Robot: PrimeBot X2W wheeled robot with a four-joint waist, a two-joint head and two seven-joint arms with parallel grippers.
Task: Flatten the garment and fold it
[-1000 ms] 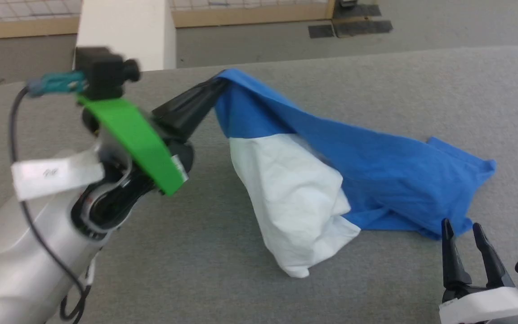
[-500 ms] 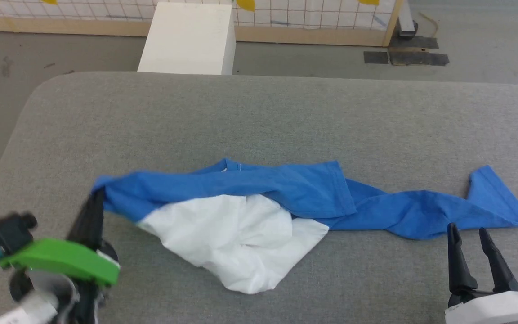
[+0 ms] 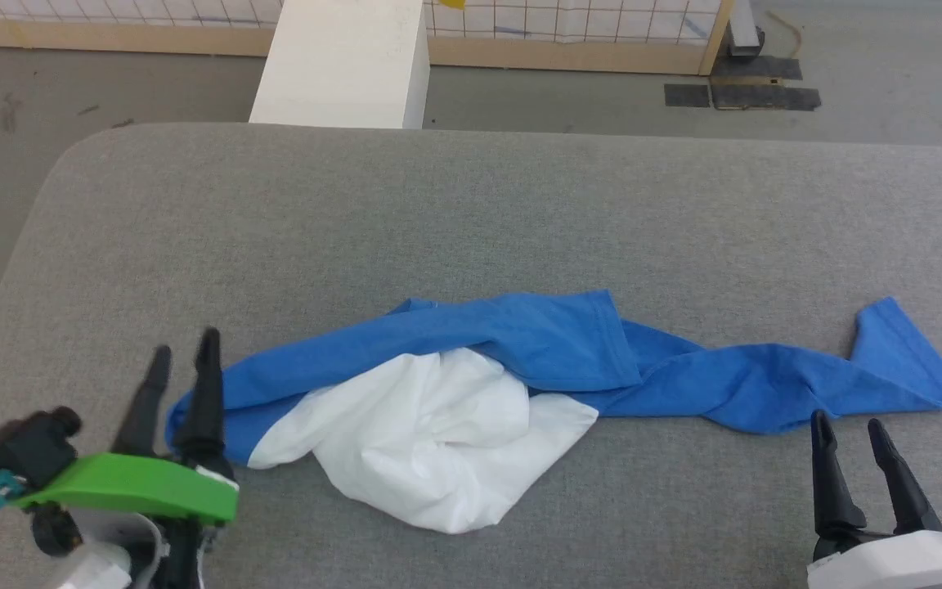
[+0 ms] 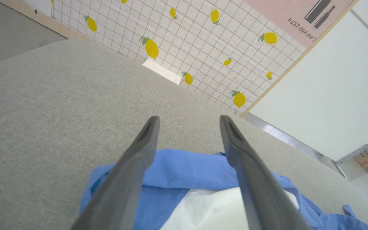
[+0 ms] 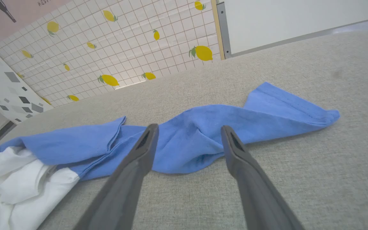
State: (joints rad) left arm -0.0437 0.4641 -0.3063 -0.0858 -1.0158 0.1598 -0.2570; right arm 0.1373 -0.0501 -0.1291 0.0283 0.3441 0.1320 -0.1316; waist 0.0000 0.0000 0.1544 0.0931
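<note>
Risk, left end: the left claw (image 3: 185,348) is standing with its fingers apart at the end of the left blue sleeve (image 3: 307,372) and clamping nothing. A close that is not reaching low enough is likely catching only the top layer, or no cloth at all.
Risk, twisted sleeve: the right sleeve (image 3: 765,380) is lying wound on itself like a rope. A pull on its cuff (image 3: 904,360) alone is probably tightening that twist, not opening it.
Risk, dragging: the cloth is looking soft and light on the grey bench (image 3: 471,213), so a one-sided pull is likely sliding the whole heap along without spreading it.
Risk, right claw: the right claw (image 3: 847,424) is hovering with its fingers apart just on the near side of the right sleeve, holding nothing. A grab from here may be pinching a loose fold and not a hem.
Risk, hidden edges: the bottom hem is lying buried in the heap, so the wrong edge could be getting picked.
Garment, place: the garment (image 3: 471,409) is lying on the near half of the bench, stretching from one claw to the other, well apart from the white box (image 3: 344,65) beyond the far edge.
Garment, look: the white body (image 3: 430,458) is sitting crumpled in a mound, with the left sleeve draping over its far side.
Left wrist view: the left claw (image 4: 188,119) is hanging open above blue and white cloth. Whether the fingers are touching it, I cannot tell.
Progress: flattening is looking barely begun, and folding is not yet starting.
</note>
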